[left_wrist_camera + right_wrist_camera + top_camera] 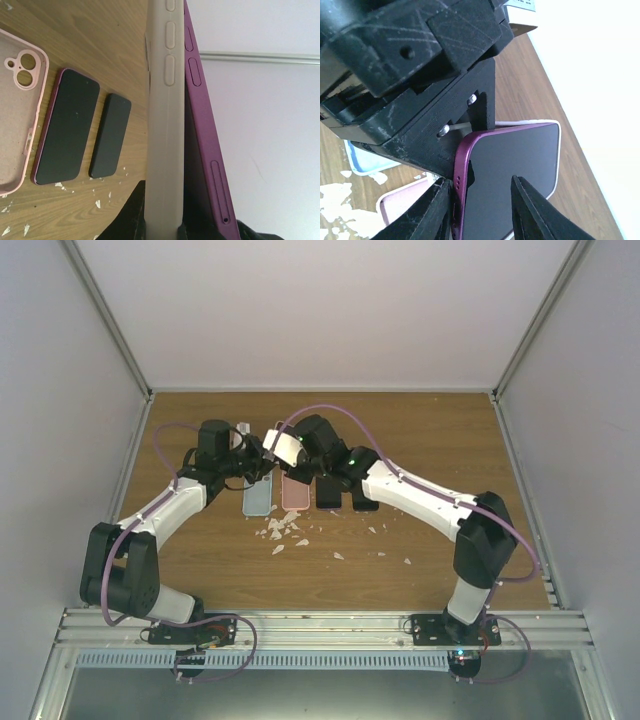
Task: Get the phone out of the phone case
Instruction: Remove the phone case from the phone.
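Clamped tight in my left claw (252,454), the phone case (164,140) stands edge-up above the desk (115,45); the purple phone (520,165) leans out of it lengthwise toward my right claw (480,210), jaws part-open astride its corner, no grip I can see.

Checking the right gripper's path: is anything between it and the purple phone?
Nothing visible does: the right gripper flanks the purple phone, already peeled partly from the pale case in the left gripper.

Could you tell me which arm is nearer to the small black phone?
Right. The right arm reaches over the small black phone; the left arm is beyond the pink case and blue case.
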